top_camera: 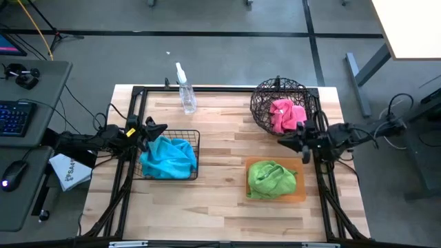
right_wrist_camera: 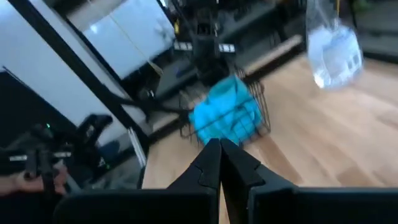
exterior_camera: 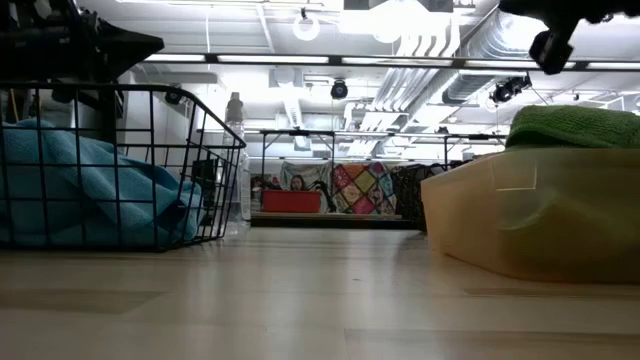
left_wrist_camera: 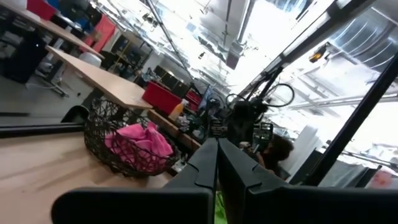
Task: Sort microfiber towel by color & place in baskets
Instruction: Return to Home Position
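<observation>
A blue towel [top_camera: 167, 157] lies in the square black wire basket [top_camera: 193, 138] at the table's left. A pink towel [top_camera: 286, 115] sits in the round dark woven bowl basket [top_camera: 265, 96] at the far right. A green towel [top_camera: 270, 178] lies in the deep orange bin [top_camera: 299, 187] near the right. My left gripper [top_camera: 160, 129] is shut and holds nothing, above the black basket's far-left corner. My right gripper [top_camera: 286, 140] is shut and holds nothing, between the bowl basket and the bin, above the table.
A clear spray bottle [top_camera: 186, 93] stands at the far side of the table, left of the middle. A black frame rail [top_camera: 207, 89] runs along the far edge and both sides. Bare wood [top_camera: 220, 200] lies between the baskets and toward the near edge.
</observation>
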Robot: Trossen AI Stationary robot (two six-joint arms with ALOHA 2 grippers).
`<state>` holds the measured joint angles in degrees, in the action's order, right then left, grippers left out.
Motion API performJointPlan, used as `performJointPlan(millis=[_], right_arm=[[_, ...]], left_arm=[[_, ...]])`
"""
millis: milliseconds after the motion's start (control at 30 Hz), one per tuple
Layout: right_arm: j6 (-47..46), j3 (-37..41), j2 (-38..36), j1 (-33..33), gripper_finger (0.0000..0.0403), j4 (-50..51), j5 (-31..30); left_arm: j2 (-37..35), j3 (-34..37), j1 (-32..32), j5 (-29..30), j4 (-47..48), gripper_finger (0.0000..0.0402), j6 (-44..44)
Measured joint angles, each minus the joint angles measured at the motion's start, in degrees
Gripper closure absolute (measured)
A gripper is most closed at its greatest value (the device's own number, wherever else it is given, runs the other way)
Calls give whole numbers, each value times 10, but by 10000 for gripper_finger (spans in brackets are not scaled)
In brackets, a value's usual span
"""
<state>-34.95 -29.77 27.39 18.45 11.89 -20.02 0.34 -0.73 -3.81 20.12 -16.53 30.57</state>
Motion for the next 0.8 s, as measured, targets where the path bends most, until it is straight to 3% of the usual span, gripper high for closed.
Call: performJointPlan(millis=[200,367,633,800], right_arm=[[53,100,-80,-69,403,-75,36],[62,174,-144,-87,403,-129,84],[116,282,-221,-96,403,-234,90],[151,292,-253,-131,403,-213,87]], left_arm=[[0,0,0,0,1,401,-28],[0,0,0,0,3,401,-32],[0,0,0,0,3,401,-33],[0,0,0,0,3,401,-33]])
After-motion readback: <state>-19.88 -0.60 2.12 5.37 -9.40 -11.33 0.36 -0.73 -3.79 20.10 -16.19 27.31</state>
